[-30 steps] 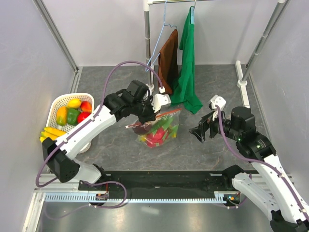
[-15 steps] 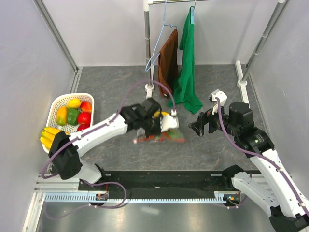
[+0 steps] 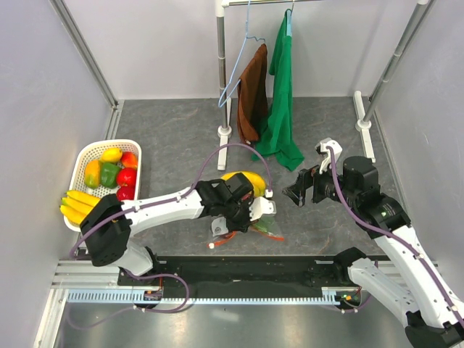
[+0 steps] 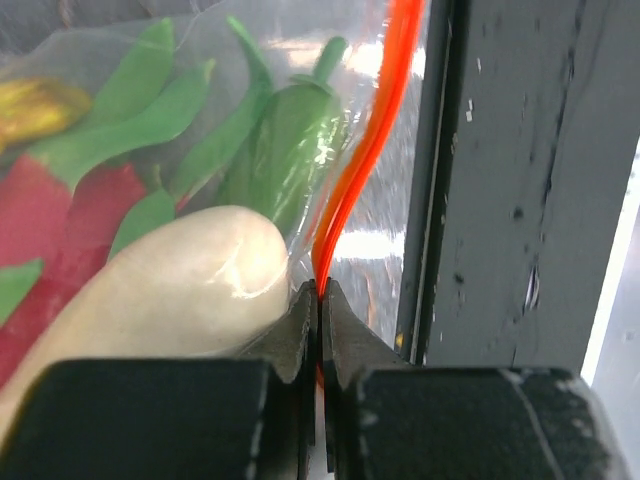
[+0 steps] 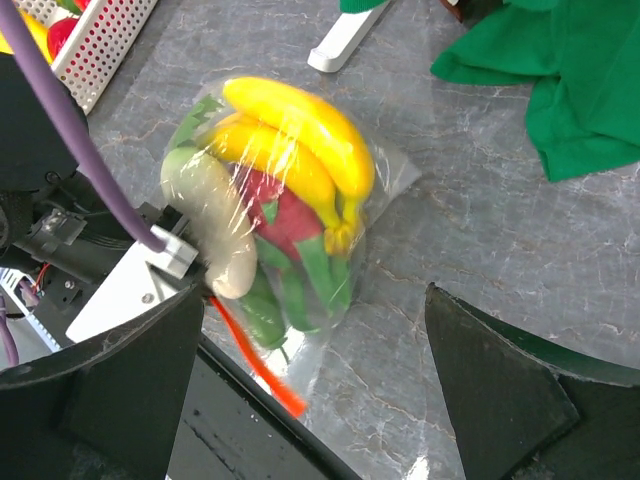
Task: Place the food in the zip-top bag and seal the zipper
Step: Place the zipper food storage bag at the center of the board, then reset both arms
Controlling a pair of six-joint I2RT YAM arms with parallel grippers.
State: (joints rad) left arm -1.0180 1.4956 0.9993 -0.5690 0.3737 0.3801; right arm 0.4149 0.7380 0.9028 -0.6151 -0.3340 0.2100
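Observation:
The clear zip-top bag (image 3: 245, 206) lies on the grey table near the front edge. It holds a yellow banana bunch (image 5: 300, 130), a whitish piece (image 5: 215, 225), and red (image 5: 285, 215) and green pieces (image 5: 320, 270). My left gripper (image 3: 252, 214) is shut on the red-orange zipper strip (image 4: 362, 150), with its jaws pinching the strip (image 4: 320, 290). The whitish piece (image 4: 180, 290) presses against the bag wall beside it. The strip's loose end (image 5: 258, 362) trails toward the front rail. My right gripper (image 3: 301, 190) hangs open and empty to the right of the bag, which shows in its wrist view (image 5: 312, 300).
A white basket (image 3: 116, 142) at the left holds yellow, green and red pieces, with a banana bunch (image 3: 76, 205) at its near edge. A rack post base (image 3: 225, 132), a brown cloth (image 3: 252, 90) and a green cloth (image 3: 279, 109) stand behind. A black rail (image 3: 239, 270) runs along the front.
My left arm has swung the bag from mid-table down and toward the front edge, turning it over. My right gripper has shifted slightly left and stays open.

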